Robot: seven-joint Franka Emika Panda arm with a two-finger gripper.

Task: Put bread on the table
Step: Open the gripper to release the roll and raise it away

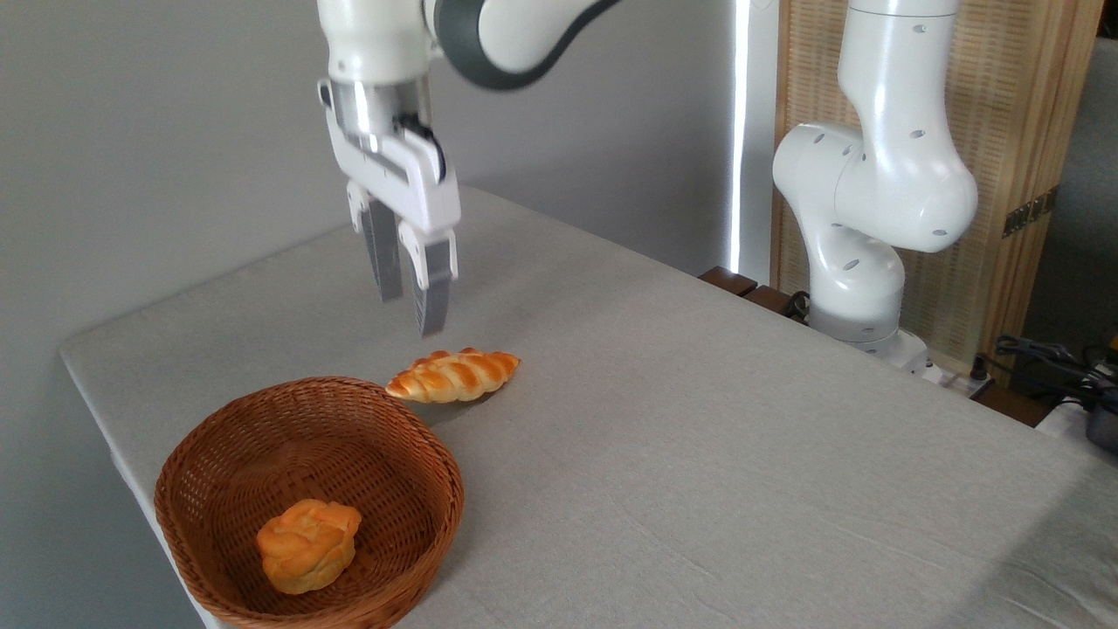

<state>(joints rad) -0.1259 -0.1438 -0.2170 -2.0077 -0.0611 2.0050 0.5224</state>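
- The white two-finger claw (417, 306) of the Franka arm hangs in the air above the tabletop, fingers pointing down, set wide apart and holding nothing.
- Just below and slightly right of the fingertips, the pale golden braided bread roll with pointed ends (454, 376) lies flat on the light grey-beige cloth-covered tabletop (699, 437), apart from the claw.
- The roll's left tip sits just beside the rim of the round brown woven wicker basket (218, 489), outside it; whether tip and rim touch cannot be told.
- Inside the basket rests a rounder, darker orange lumpy bun (308, 544), well clear of the roll.
- With the roll on the cloth and the claw empty, the task looks done or all but done.
- Judged by its look, the roll should be light and somewhat yielding, its ridged crust giving the fingers purchase rather than slip.
- Any further grasp would best close across the thick middle of the braid, not the tapered ends, and gently, since a hard squeeze could dent it.
- The arm's white base (860, 218) stands at the far right edge of the tabletop.
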